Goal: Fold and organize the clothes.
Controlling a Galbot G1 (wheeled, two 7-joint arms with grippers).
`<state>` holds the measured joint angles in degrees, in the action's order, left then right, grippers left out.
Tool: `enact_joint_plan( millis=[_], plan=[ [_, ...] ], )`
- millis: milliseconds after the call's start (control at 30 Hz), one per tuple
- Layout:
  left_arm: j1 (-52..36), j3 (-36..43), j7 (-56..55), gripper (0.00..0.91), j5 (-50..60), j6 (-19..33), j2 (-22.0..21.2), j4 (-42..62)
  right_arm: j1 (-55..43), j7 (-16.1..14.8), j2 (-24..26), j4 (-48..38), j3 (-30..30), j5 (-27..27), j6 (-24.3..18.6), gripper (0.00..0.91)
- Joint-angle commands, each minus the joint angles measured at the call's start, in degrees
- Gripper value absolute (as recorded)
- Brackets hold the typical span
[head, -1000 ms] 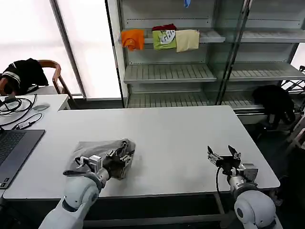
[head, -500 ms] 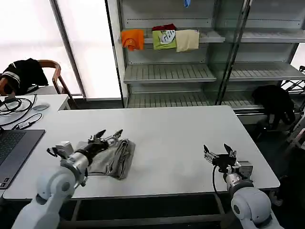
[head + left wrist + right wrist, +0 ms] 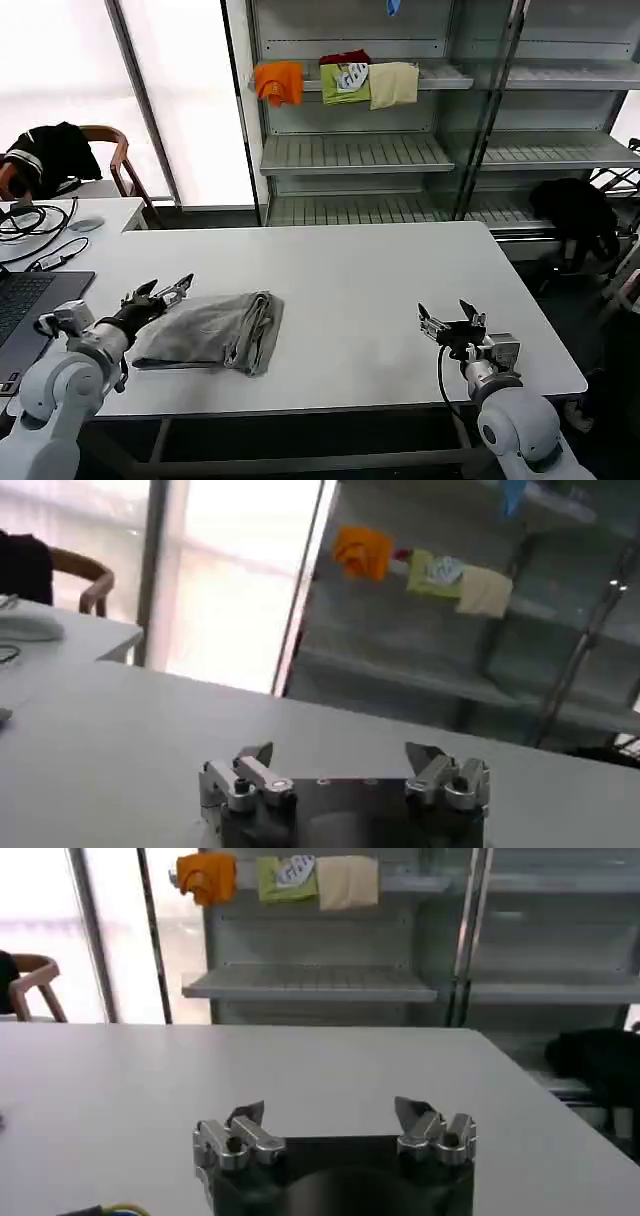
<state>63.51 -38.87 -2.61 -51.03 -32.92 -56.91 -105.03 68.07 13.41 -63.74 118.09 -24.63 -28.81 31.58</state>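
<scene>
Far left of frame: dark laptop (image 3: 30, 310) on the white table (image 3: 380, 290), cables on the side desk behind it. Left gripper (image 3: 160, 293) sat lower left, just left of the shirt, jaws spread and empty, not touching fabric. The left wrist view showed the same: both fingers (image 3: 245, 775) wide apart over bare table.

Light grey short-sleeved T-shirt (image 3: 215, 330) lay left of centre near the front edge, folded into a compact rectangle, doubled edge bunched on its right side. Fold looked done, if a bit lumpy. Print and neck weren't visible.

Right gripper (image 3: 446, 324) sat lower right, well apart from the shirt, jaws spread, holding nothing.

Top centre: grey metal shelving (image 3: 350, 150) with orange, green and cream folded garments (image 3: 340, 82) on an upper shelf.

Judgement: folding finished; what's left is the organizing, probably moving the shirt to the shelving.
</scene>
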Motion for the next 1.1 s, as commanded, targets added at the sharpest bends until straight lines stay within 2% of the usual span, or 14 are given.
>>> enact_joint_plan(
  millis=[33, 867, 933, 967, 1000, 1033, 1067, 1100],
  plan=[
    [1.20, -2.87, 3.21, 0.907, 3.55, 0.19, 0.42, 9.10, -0.26, -0.03, 0.13, -0.07, 0.53, -0.05, -0.01, 0.907],
    [3.23, -0.95, 4.89, 0.907, 6.57, -0.07, -1.40, 9.38, 0.31, 0.00, -0.14, -0.22, 0.91, 0.15, -0.22, 0.907],
    [3.40, -0.94, 5.02, 0.766, 6.66, -0.07, -1.44, 9.31, 0.30, 0.01, -0.27, -0.20, 1.04, 0.23, -0.23, 0.907],
    [3.51, -0.94, 5.21, 0.564, 6.67, -0.06, -1.52, 9.27, 0.29, 0.01, -0.30, -0.22, 1.06, 0.23, -0.23, 0.907],
    [3.57, -0.92, 5.26, 0.413, 6.74, -0.03, -1.58, 9.25, 0.28, 0.02, -0.35, -0.19, 1.11, 0.27, -0.23, 0.907],
    [3.61, -0.90, 5.31, 0.131, 6.79, 0.00, -1.62, 9.24, 0.26, 0.01, -0.37, -0.16, 1.13, 0.28, -0.22, 0.907],
    [3.73, -0.83, 5.43, 0.050, 6.88, 0.07, -1.68, 9.20, 0.25, -0.01, -0.36, -0.12, 1.14, 0.29, -0.21, 0.907],
    [3.82, -0.77, 5.53, 0.020, 6.97, 0.14, -1.72, 9.14, 0.23, 0.00, -0.37, -0.11, 1.15, 0.30, -0.22, 0.907]
  ],
)
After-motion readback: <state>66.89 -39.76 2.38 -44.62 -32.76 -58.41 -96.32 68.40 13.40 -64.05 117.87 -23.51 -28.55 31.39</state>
